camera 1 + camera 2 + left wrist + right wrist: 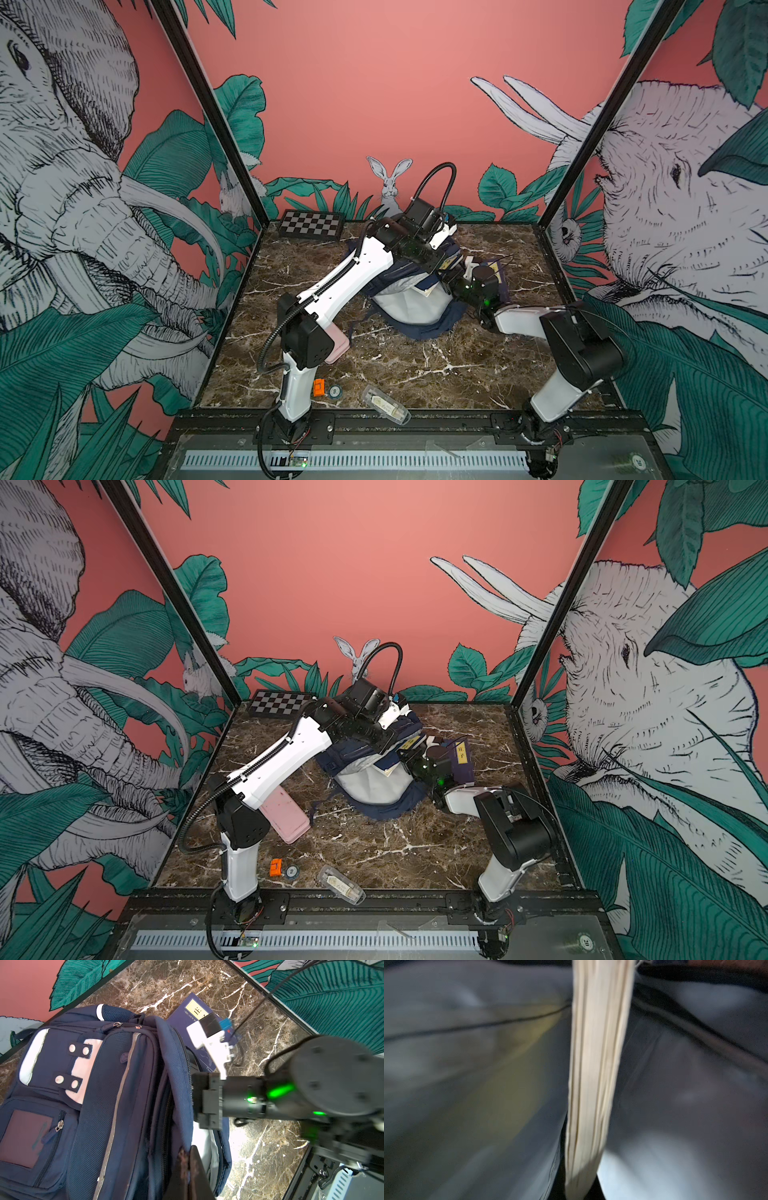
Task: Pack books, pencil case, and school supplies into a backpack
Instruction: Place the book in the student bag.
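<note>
Right end effector (196, 1103) clamped tight on held book (596, 1064). Long axis pointed straight ahead into backpack (116, 1105) cavity. Mouth flap pinched open by closed left end effector (187, 1161). Second book (460, 752) seen flat on worktop (395, 365), just beside right end effector, outside mouth.

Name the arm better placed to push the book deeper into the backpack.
Right: the right gripper is inside the backpack mouth, clamped on the book; the left gripper holds the opening's edge.
</note>
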Controlling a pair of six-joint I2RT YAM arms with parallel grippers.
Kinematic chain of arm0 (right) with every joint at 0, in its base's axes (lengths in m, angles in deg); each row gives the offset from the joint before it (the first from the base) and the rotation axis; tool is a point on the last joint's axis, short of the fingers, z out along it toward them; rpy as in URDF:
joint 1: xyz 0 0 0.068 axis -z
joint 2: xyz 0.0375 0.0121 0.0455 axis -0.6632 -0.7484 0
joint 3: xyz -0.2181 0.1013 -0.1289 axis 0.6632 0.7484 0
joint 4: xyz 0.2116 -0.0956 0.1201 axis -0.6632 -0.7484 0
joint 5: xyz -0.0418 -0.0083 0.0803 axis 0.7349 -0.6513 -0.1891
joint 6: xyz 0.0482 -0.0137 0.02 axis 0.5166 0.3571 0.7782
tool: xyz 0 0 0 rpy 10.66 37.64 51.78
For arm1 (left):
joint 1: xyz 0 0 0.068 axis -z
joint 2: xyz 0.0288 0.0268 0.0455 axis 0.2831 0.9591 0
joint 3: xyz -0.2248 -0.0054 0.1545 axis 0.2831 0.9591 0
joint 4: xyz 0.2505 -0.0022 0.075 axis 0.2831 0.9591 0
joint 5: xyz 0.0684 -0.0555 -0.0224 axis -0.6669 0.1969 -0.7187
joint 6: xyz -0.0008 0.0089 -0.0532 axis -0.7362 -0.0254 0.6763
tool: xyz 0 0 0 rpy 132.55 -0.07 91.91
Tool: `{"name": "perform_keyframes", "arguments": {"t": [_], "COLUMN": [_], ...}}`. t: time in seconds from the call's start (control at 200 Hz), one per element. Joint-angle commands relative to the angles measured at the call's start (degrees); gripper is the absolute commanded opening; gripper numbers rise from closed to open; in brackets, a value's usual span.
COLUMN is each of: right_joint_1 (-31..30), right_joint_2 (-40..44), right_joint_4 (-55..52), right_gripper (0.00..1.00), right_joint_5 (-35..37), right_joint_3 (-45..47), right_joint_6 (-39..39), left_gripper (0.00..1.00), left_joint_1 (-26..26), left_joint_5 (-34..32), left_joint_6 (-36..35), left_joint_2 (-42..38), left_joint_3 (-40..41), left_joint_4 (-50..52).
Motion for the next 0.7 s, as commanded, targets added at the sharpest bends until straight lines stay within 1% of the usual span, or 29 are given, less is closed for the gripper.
{"name": "perform_keyframes", "arguments": {"t": [0.0,0.06,0.23,0.28,0.43,0.51,0.61,0.695], "right_joint_1": [-1.3,-2.3,-4.4,-5.3,-8.9,-10.4,-11.0,-11.1], "right_joint_2": [-4.4,-6.9,-12.6,-13.8,-15.8,-17.5,-22.2,-27.6], "right_joint_4": [11.5,13.3,13.6,13.5,8.6,8.9,10.5,14.3], "right_gripper": [0.0,0.0,0.0,0.0,0.0,0.0,0.0,0.0], "right_joint_5": [6.6,8.4,11.1,12.6,16.4,18.4,18.5,17.8], "right_joint_3": [-2.2,-4.6,-12.4,-13.6,-16.2,-16.9,-20.3,-23.8], "right_joint_6": [5.8,6.5,8.2,8.6,9.1,9.1,9.3,11.5], "left_gripper": [0.0,0.0,0.0,0.0,0.0,0.0,0.0,0.0], "left_joint_1": [0.2,0.2,0.1,0.0,-0.5,-0.9,-1.1,-1.2], "left_joint_5": [2.5,3.0,3.2,3.2,2.8,2.6,3.0,2.7], "left_joint_6": [0.5,0.5,0.4,0.5,0.5,0.6,0.9,1.3], "left_joint_2": [-1.3,-1.6,-1.2,-1.0,-0.4,-0.2,-0.8,-2.0], "left_joint_3": [-2.9,-2.9,-4.0,-4.0,-3.9,-3.8,-2.8,-1.2], "left_joint_4": [-1.6,-2.3,-1.9,-1.9,-2.6,-2.8,-3.5,-4.5]}}
